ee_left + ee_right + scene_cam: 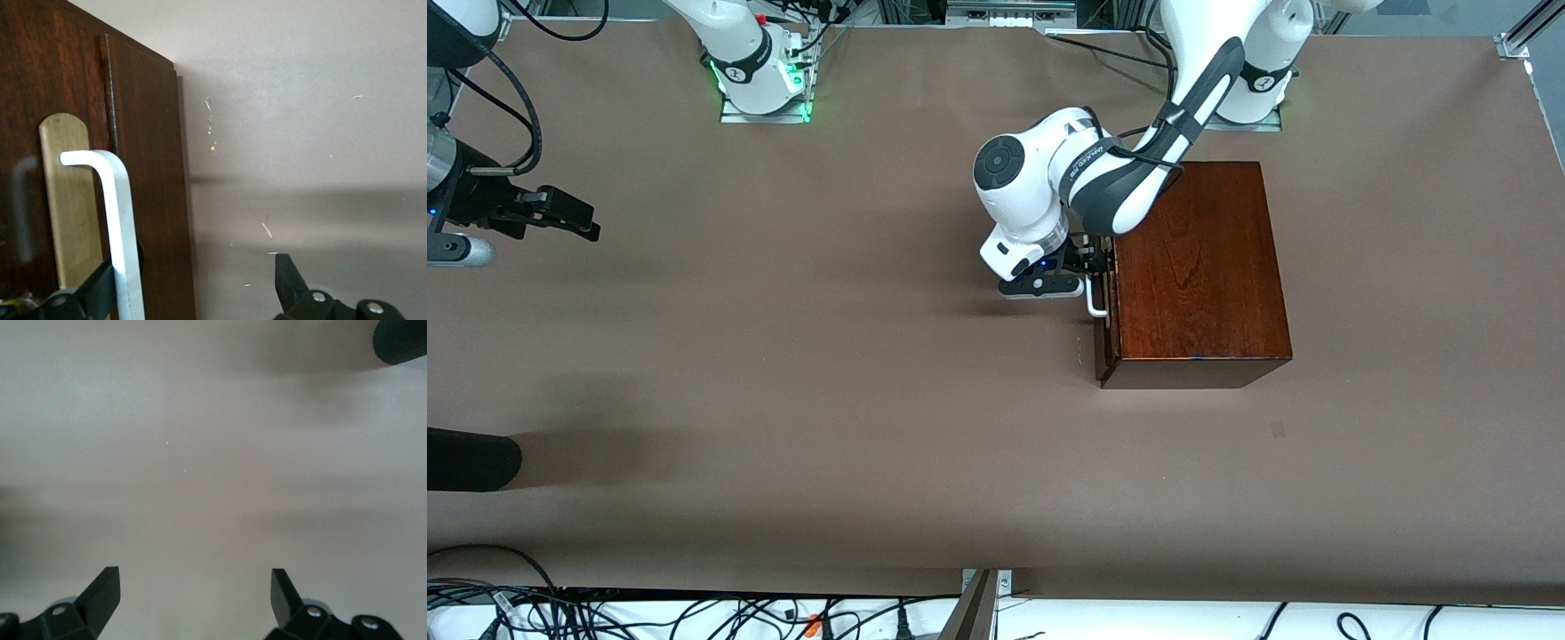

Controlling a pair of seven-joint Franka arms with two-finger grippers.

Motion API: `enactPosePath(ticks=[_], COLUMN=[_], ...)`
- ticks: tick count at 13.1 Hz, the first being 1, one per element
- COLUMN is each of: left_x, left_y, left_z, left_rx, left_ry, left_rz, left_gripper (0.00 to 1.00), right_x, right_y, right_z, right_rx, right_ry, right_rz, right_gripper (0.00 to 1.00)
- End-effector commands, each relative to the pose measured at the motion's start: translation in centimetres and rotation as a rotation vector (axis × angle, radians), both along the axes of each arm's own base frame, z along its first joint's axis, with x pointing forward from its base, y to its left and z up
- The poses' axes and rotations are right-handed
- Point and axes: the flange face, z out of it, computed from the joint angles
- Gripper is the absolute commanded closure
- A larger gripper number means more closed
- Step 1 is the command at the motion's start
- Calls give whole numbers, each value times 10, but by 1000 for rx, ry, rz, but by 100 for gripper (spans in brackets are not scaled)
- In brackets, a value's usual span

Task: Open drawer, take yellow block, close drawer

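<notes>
Step one only: drawer not yet opened.
Left pincer spread wide at white handle, ungripped; drawer front flush in box. Yellow block unseen, presumably inside. Right pincer spread, waiting over bare worktop.
</notes>
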Motion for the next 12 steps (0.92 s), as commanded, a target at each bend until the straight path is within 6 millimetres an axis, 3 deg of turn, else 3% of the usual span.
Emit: enactPosePath(ticks=[1, 10, 12], left_x=[8, 6, -1], left_y=[-21, -39, -46], left_z=[6, 6, 4], left_rx=[-119, -256, -270], left_ry=[-47, -42, -24], left_rz=[6, 46, 49], left_gripper=[0, 0, 0], right_x=[0, 0, 0], right_y=[0, 1, 0], right_z=[3, 3, 4], right_rx=[-9, -8, -9], right_ry=[-5, -3, -6], right_rz=[-1, 2, -1], right_gripper=[0, 0, 0])
